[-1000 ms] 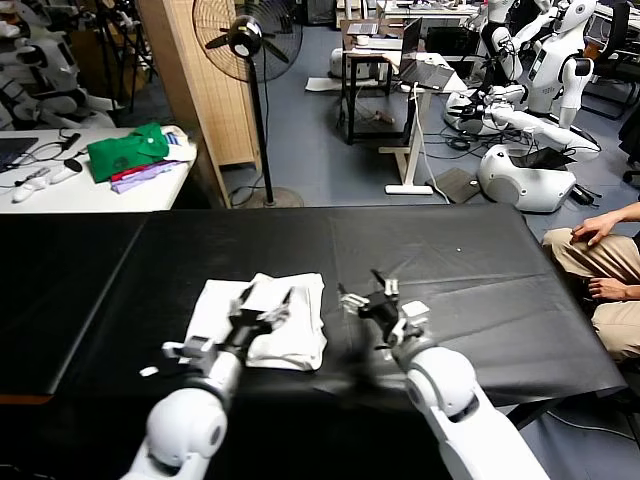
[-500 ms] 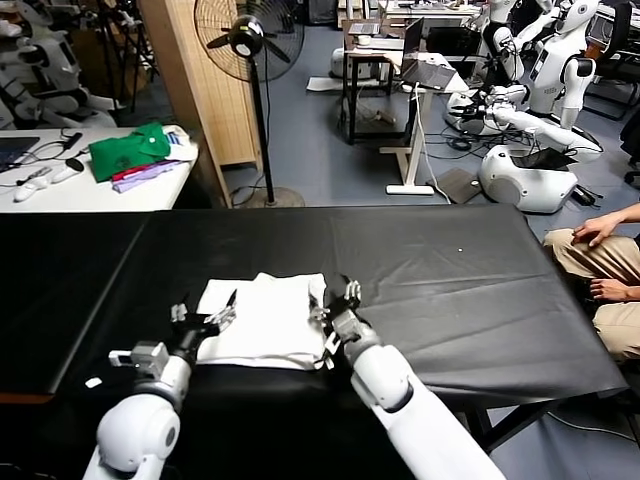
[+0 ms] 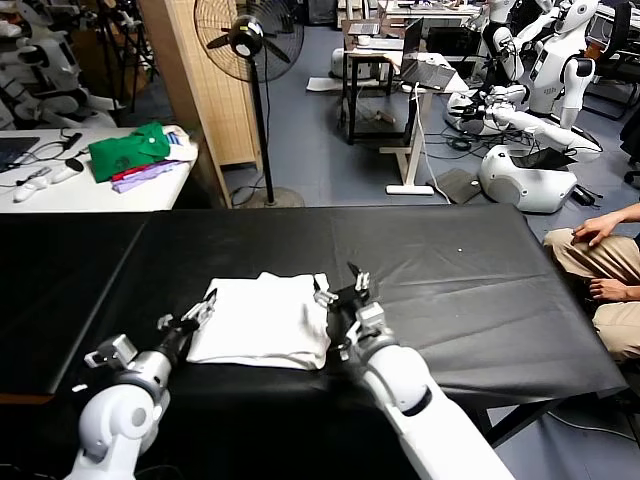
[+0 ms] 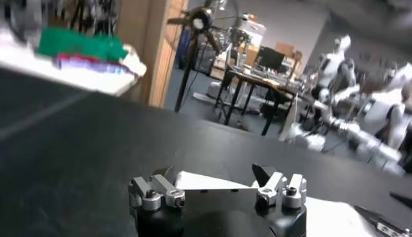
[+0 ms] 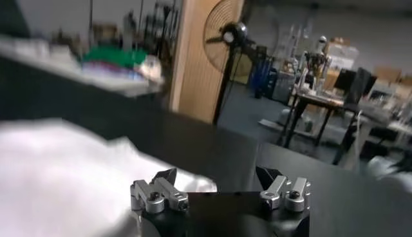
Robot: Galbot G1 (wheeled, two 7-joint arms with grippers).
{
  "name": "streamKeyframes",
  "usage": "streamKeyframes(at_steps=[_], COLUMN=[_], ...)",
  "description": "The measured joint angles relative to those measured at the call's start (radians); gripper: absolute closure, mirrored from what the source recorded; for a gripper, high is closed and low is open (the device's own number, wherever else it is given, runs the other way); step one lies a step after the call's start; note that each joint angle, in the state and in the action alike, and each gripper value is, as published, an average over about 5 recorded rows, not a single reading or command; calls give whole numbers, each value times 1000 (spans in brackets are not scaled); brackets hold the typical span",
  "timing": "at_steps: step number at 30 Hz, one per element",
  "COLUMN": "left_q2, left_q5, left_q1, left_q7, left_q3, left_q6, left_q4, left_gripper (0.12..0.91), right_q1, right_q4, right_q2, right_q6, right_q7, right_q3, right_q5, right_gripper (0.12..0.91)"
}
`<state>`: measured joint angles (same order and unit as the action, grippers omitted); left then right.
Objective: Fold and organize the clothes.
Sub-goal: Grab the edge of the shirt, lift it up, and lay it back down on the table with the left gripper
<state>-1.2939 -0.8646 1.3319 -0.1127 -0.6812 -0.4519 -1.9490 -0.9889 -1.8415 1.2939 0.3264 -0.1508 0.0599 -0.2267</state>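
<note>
Both grippers stand wide open and empty: the left gripper [image 3: 192, 318] at the nine o'clock edge of the folded white T-shirt [image 3: 262, 322], the right gripper [image 3: 345, 298] at its three o'clock edge. The shirt lies as a compact rectangle on the black table [image 3: 450, 270], so folding looks nearly finished. Both arms reach low, flanking it.

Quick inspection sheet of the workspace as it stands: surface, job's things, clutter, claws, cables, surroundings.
Surface: black table cover.
Job's things: white T-shirt lying folded, plain side up.
Clutter: nothing seen on the cover.
Claws: left claw open at the shirt's left edge; right claw open at its right edge; neither holding cloth.
Cables: some on the floor by the desk.
Surroundings: standing fan, green garment on side table, seated person.
</note>
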Motion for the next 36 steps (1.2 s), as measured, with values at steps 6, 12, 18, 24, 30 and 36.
streamKeyframes(at_steps=[6, 12, 18, 24, 30, 36], left_q2=[-8, -10, -9, -10, -10, 3], left_q5=[-93, -123, -152, -195, -188, -35], left_q1=[-5, -9, -7, -10, -14, -3], left_q7=[-10, -16, -6, 3, 4, 27], left_q3=[-8, -9, -9, -9, -9, 5], left_q6=[-2, 3, 4, -5, -4, 38], left_q4=[33, 63, 89, 106, 122, 102], left_gripper=[232, 232, 234, 407, 739, 877], right_q1=[-58, -85, -98, -108, -115, -126], right_q4=[-96, -148, -168, -171, -170, -169], right_q2=[-28, -30, -28, -28, -14, -4], right_q6=[-5, 0, 6, 7, 5, 43], right_q7=[4, 3, 3, 4, 5, -27], right_q3=[85, 117, 127, 135, 133, 135], right_q5=[-57, -65, -65, -64, -47, 2], right_gripper=[227, 227, 227, 227, 227, 227])
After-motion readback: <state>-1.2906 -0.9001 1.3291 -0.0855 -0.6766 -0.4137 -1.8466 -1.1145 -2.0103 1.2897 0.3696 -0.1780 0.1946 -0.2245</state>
